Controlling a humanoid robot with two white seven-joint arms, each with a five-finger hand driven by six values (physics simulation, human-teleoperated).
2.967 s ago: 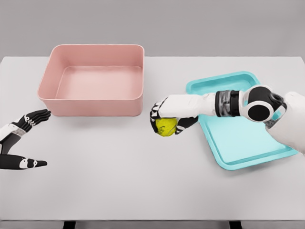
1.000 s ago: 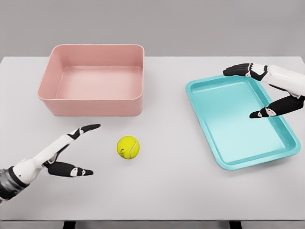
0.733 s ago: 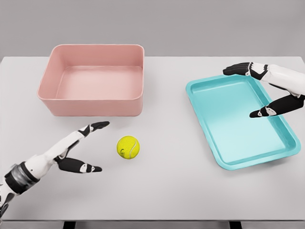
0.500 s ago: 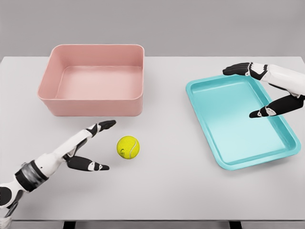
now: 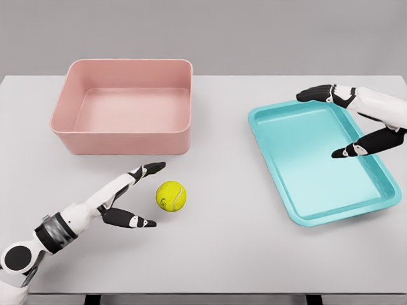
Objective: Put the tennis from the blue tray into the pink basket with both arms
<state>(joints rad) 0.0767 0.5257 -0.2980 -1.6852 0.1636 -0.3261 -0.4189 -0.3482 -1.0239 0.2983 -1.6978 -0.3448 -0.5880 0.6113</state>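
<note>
A plain white bench (image 5: 229,254) fills most of the view, its surface smooth, matte and unmarked. Its far edge runs straight across the top, and behind it stands a flat grey backdrop (image 5: 254,32). Along the bottom, the bench's near edge shows dark supports beneath.

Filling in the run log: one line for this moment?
left robot hand: open beside yellow tennis ball | ball: on table | right robot hand: open over blue tray
</note>
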